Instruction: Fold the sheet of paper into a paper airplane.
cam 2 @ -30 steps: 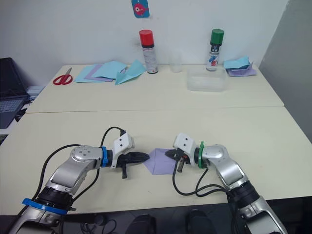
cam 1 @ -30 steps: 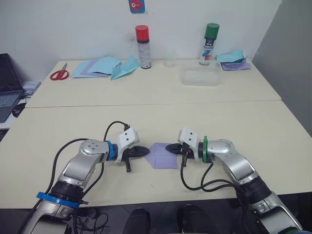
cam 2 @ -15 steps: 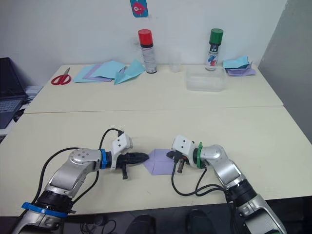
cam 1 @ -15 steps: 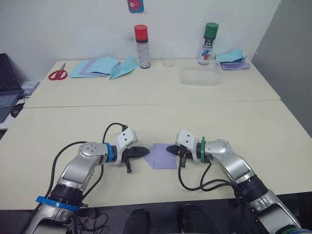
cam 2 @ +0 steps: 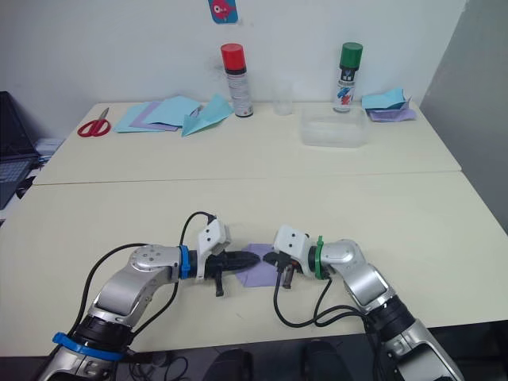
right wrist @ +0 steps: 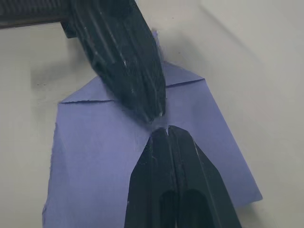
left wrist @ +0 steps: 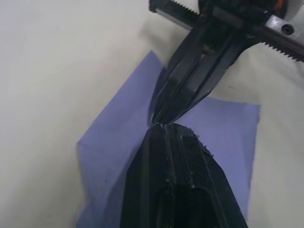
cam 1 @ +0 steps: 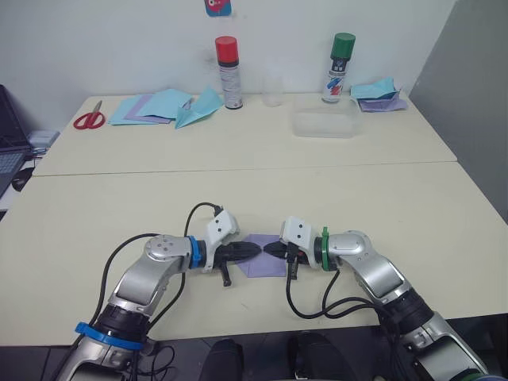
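Matt lavender sheet of paper [right wrist: 109,156]

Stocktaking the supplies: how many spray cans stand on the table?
2: a red-capped spray can beside the light-blue paper plane, and a green-capped spray can behind the clear plastic container.

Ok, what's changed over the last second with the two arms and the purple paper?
The left tool slid inward over the sheet of paper; the right tool edged in too, so their shut tips now nearly meet above its middle. Neither grips it. The paper lies flat where it was.
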Tool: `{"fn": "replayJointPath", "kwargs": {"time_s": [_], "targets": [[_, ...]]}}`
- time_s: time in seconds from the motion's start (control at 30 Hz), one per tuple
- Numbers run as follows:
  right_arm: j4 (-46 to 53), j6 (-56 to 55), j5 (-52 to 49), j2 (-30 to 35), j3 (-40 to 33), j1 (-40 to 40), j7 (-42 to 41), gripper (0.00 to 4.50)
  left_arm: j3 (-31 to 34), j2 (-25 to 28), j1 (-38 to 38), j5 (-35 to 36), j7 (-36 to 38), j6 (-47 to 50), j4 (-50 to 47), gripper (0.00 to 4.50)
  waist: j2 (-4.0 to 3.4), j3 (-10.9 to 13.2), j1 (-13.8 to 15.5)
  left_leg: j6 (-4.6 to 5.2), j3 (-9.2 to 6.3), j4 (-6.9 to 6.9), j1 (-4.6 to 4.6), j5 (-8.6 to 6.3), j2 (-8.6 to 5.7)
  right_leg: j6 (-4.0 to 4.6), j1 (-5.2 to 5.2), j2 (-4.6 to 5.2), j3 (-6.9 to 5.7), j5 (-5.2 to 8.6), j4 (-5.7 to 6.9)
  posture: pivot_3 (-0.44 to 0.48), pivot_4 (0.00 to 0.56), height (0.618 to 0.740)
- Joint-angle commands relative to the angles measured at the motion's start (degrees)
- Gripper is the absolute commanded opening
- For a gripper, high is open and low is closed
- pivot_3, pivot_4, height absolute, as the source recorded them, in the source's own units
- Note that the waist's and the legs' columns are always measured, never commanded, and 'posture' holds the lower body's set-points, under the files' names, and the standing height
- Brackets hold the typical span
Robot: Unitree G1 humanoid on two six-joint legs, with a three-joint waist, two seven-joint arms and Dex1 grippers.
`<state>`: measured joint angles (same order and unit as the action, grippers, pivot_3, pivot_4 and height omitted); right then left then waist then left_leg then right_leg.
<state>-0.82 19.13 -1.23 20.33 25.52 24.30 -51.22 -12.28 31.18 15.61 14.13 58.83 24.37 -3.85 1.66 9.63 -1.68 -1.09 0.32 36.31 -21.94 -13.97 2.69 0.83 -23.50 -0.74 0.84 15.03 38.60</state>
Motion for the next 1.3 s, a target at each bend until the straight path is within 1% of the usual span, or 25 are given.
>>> {"fn": "replayJointPath", "kwargs": {"time_s": [0.03, 0.13, 0.23, 0.37, 0.6, 0.8, 0.87, 0.97, 1.07, 1.13, 1.3], "targets": [[-0.55, 1.09, 1.46, 1.49, 1.06, -1.18, -0.56, 0.02, -1.28, -0.19, -0.52, -1.75, -1.24, -1.8, -0.14, 0.0, 0.01, 0.01, 0.01, 0.0, 0.0, 0.0, 0.0, 0.0, 0.0, 0.0, 0.0, 0.0, 0.0, 0.0, 0.0, 0.0, 0.15, 0.74], [-0.31, 1.11, 1.48, 2.05, 1.15, -1.36, -0.62, 0.02, -1.9, 0.54, -1.18, -3.4, -1.94, -2.5, 1.06, 0.0, 0.03, 0.01, 0.07, 0.0, -0.01, 0.0, 0.01, 0.0, -0.01, 0.0, 0.01, 0.0, -0.02, 0.0, 0.0, 0.0, 0.15, 0.74], [0.09, 1.11, 1.37, 2.43, 1.3, -1.63, -0.67, 0.02, -1.46, 2.79, -2.59, -4.99, -1.6, -5.01, 2.19, 0.0, 0.03, 0.01, 0.02, 0.0, 0.0, 0.0, 0.05, 0.0, 0.0, 0.0, 0.03, 0.0, 0.01, 0.0, 0.0, 0.0, 0.15, 0.74], [0.15, 1.12, 1.38, 2.6, 1.61, -1.74, -0.87, 0.02, 3.26, 3.28, -3.26, -1.0, -3.0, -0.8, 2.9, 0.0, 0.03, 0.01, -0.01, 0.0, -0.02, -0.04, 0.12, 0.0, 0.01, 0.01, 0.06, 0.01, -0.02, 0.01, 0.01, 0.0, 0.15, 0.74], [-0.61, 0.94, 1.63, 2.25, 2.39, -1.17, -1.3, 0.02, 7.67, 5.97, -5.61, 1.77, -3.67, 3.43, 4.01, 0.0, 0.03, 0.0, -0.12, 0.0, -0.05, -0.08, 0.21, 0.0, 0.03, 0.03, 0.07, 0.0, -0.03, 0.02, 0.09, 0.0, 0.15, 0.74], [-0.83, 0.74, 1.69, 2.27, 2.45, -0.99, -1.54, 0.02, 10.96, 8.8, -10.18, 2.91, -2.81, 2.1, 3.52, 0.0, 0.03, -0.02, -0.23, 0.0, -0.06, -0.2, 0.3, 0.0, 0.06, 0.08, 0.08, 0.0, 0.03, 0.04, 0.08, 0.0, 0.15, 0.74], [-0.75, 0.79, 1.53, 2.32, 2.37, -0.96, -1.64, 0.02, 12.19, 8.16, -10.53, 4.68, -2.84, 2.05, 1.73, 0.0, 0.01, -0.02, -0.22, 0.0, -0.07, -0.26, 0.35, 0.0, 0.08, 0.14, 0.08, 0.0, 0.03, 0.08, 0.08, 0.0, 0.15, 0.74], [-0.2, 1.67, 0.81, 2.1, 1.94, -1.0, -1.93, 0.02, 13.48, 5.33, -9.25, 10.74, -2.3, 4.65, -4.32, 0.0, 0.03, -0.01, -0.14, 0.0, -0.06, -0.27, 0.31, 0.0, 0.1, 0.18, 0.07, 0.0, -0.02, 0.11, 0.08, 0.0, 0.15, 0.74], [0.07, 1.78, 0.87, 2.31, 1.82, -0.94, -2.4, 0.02, 13.5, 3.33, -6.63, 12.8, -2.61, 5.29, -6.74, 0.0, 0.23, 0.09, -0.02, 0.0, -0.04, -0.24, 0.21, 0.0, 0.07, 0.18, 0.02, 0.0, -0.04, 0.1, 0.07, 0.0, 0.15, 0.74], [-0.01, 1.74, 0.95, 2.39, 1.73, -0.89, -2.6, 0.02, 13.57, 3.0, -5.68, 12.93, -2.97, 5.67, -6.85, 0.0, 0.31, 0.09, 0.01, -0.01, -0.08, -0.22, 0.18, 0.01, 0.06, 0.16, 0.03, 0.0, -0.1, 0.09, 0.07, 0.0, 0.15, 0.74], [-0.4, 1.54, 1.12, 2.34, 1.67, -0.83, -2.56, 0.02, 9.17, 5.2, -4.23, 7.76, -2.67, 4.13, -4.46, 0.0, 0.3, 0.09, -0.07, -0.01, -0.05, -0.25, 0.19, 0.0, 0.05, 0.16, 0.03, -0.01, -0.05, 0.1, 0.04, 0.0, 0.15, 0.74]]}}
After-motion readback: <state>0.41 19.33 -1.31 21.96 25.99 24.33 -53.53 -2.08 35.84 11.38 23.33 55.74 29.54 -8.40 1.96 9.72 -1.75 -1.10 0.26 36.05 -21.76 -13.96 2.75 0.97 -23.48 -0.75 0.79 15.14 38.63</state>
